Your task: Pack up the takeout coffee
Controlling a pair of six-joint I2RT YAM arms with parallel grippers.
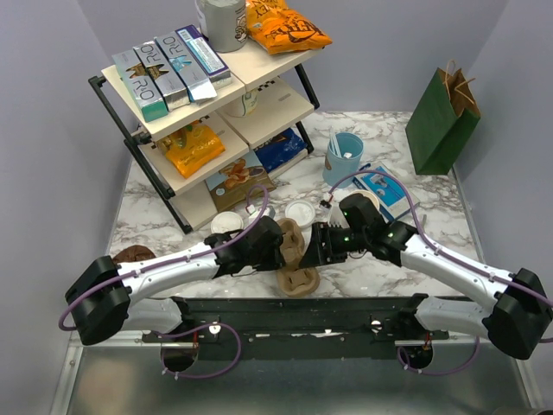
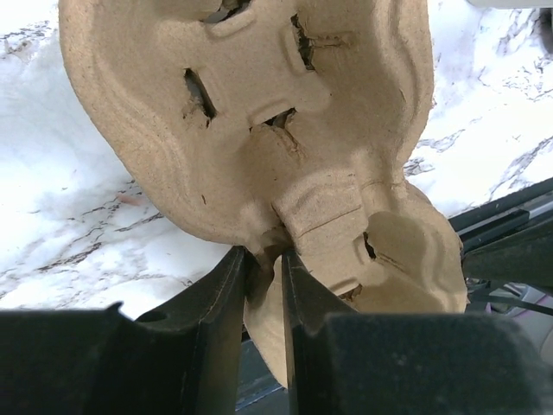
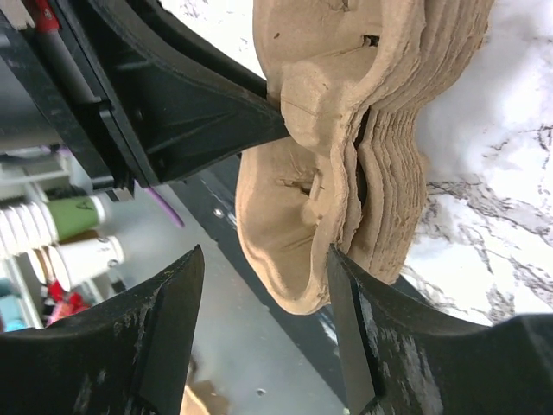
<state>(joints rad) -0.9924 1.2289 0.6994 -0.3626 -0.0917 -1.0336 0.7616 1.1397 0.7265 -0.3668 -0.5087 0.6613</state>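
Observation:
My left gripper point(image 1: 281, 246) point(image 2: 262, 252) is shut on a thin rib of a brown pulp cup carrier point(image 2: 251, 112) point(image 1: 290, 240), held tilted above the table's front edge. In the right wrist view this carrier point(image 3: 298, 199) is the front layer of a nested stack of carriers point(image 3: 432, 130). My right gripper point(image 1: 316, 249) point(image 3: 263, 259) is open around the carrier's lower lobe, one finger point(image 3: 354, 303) against its edge. Two round white lids point(image 1: 301, 213) point(image 1: 226, 223) sit just behind the grippers. From above I cannot tell which is the takeout coffee.
More pulp carriers point(image 1: 298, 281) lie at the front edge. A light blue cup with white sticks point(image 1: 344, 156) and a green paper bag point(image 1: 442, 121) stand back right. A snack shelf point(image 1: 199, 112) fills the back left. A blue-and-white packet point(image 1: 386, 188) lies behind the right arm.

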